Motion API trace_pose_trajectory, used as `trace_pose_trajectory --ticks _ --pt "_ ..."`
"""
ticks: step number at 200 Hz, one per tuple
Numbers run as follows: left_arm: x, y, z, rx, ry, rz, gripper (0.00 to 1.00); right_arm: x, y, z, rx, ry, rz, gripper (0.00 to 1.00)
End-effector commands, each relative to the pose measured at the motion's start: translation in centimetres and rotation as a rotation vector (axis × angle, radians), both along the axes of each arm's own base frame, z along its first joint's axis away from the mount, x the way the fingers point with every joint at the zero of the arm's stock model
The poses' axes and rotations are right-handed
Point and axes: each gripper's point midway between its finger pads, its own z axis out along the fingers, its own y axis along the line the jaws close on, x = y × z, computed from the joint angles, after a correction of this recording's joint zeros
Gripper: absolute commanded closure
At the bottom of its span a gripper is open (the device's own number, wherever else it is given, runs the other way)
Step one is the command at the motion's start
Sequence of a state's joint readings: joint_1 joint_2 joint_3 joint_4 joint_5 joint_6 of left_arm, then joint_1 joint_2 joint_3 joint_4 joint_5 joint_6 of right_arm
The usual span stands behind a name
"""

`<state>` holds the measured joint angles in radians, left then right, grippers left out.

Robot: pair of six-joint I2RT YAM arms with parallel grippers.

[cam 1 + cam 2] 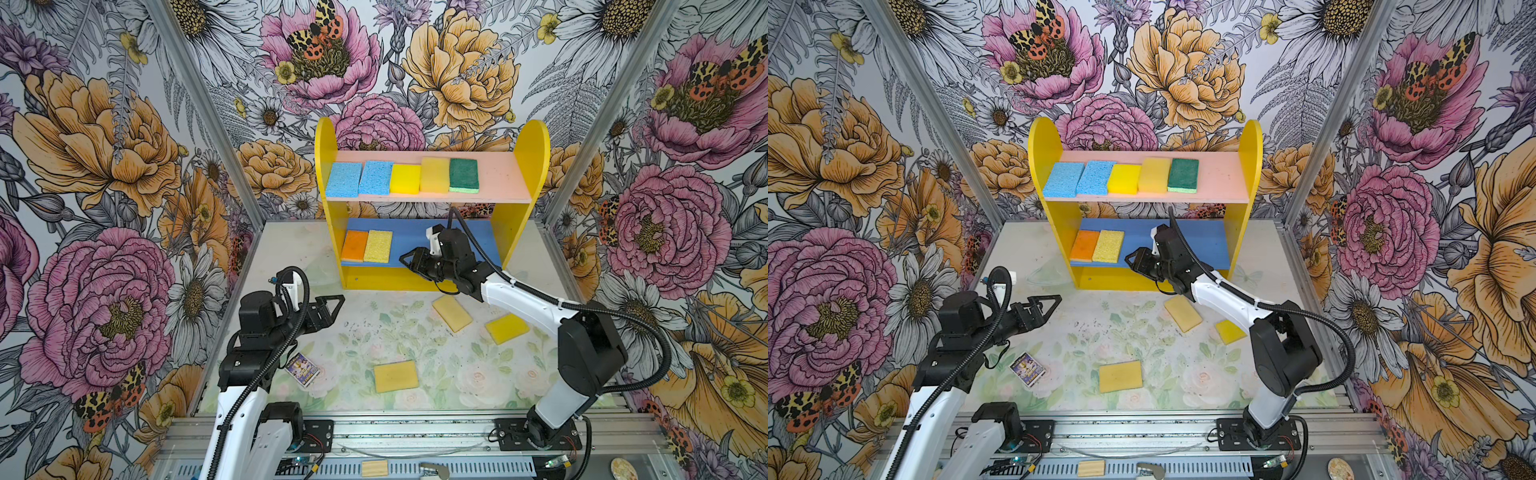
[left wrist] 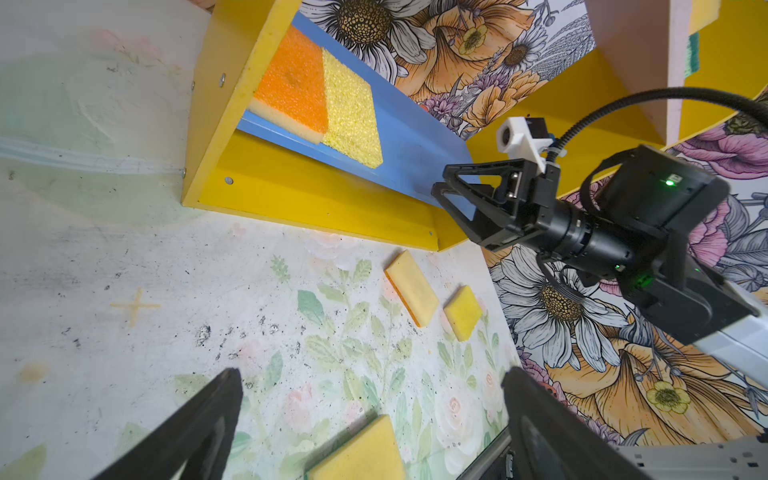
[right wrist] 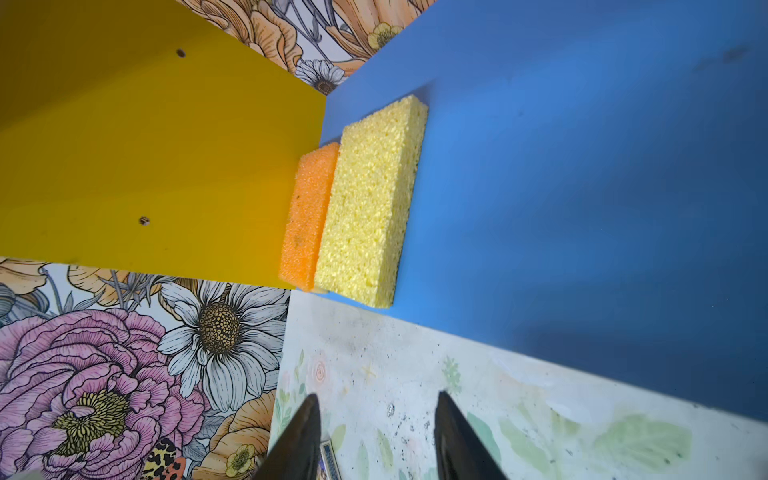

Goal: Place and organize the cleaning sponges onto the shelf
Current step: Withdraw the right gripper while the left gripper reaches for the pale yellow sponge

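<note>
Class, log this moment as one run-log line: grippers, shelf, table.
left gripper: open, empty | right gripper: open, empty, before blue board | shelf: seven sponges | table: three yellow sponges

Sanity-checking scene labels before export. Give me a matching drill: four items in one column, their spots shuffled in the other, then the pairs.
Items
1. green sponge
2. orange sponge
3. card packet
4. wooden block

Spots
A. on the blue board, next to the yellow side panel
B. on the metal frame in front of the table
C. on the pink board, right end of the row
D. on the table, left side near the front

Pairs: 1-C, 2-A, 3-D, 4-B
</note>
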<state>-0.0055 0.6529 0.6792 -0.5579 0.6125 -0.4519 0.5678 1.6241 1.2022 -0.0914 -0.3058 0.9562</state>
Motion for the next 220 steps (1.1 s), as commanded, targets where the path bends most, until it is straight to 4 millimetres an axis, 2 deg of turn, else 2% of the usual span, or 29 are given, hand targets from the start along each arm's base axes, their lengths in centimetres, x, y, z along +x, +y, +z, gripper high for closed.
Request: trace_pose_trajectory --ticks 1,22,53,80,107,136,159,183,202,220 --pt "-0.2 -0.8 -0.6 0.022 0.0 -0.04 0.01 -2.3 -2.2 1.3 -0.012 -0.051 -0.009 0.54" --pt "-1.0 -2.4 -0.8 0.026 0.005 -0.101 0.01 -5.7 -4.7 -0.4 -0.054 -0.021 -0.015 0.53" --pt "-2.2 -5.2 -1.6 0.043 0.042 -0.18 0.01 -10.4 -7.9 -3.9 -0.128 0.059 -0.008 0.5" --pt "-2.5 -8.4 -4.0 0.025 0.135 -0.217 0.01 -12.7 -9.7 -7.2 -0.151 0.129 -0.01 0.48" --pt "-2.6 -13.1 -5.4 -0.032 0.158 -0.237 0.03 -13.1 -11.4 -8.7 -0.162 0.153 -0.036 0.46" --pt "-1.9 -18.1 -7.4 -0.124 0.219 -0.249 0.09 -12.6 -13.0 -8.5 -0.139 0.148 -0.061 0.45" --pt "-1.0 -21.7 -9.9 -0.087 0.276 -0.267 0.16 -12.5 -14.2 -8.2 -0.116 0.147 -0.082 0.44" --pt "0.2 -25.7 -11.4 -0.056 0.301 -0.301 0.23 -12.7 -15.6 -8.0 -0.089 0.143 -0.107 0.44" --pt "1.4 -28.1 -12.8 -0.035 0.331 -0.31 0.27 -13.0 -16.6 -7.9 -0.065 0.143 -0.126 0.43" --pt "2.5 -29.5 -14.1 -0.028 0.358 -0.299 0.32 -13.2 -17.4 -7.8 -0.041 0.149 -0.137 0.43"
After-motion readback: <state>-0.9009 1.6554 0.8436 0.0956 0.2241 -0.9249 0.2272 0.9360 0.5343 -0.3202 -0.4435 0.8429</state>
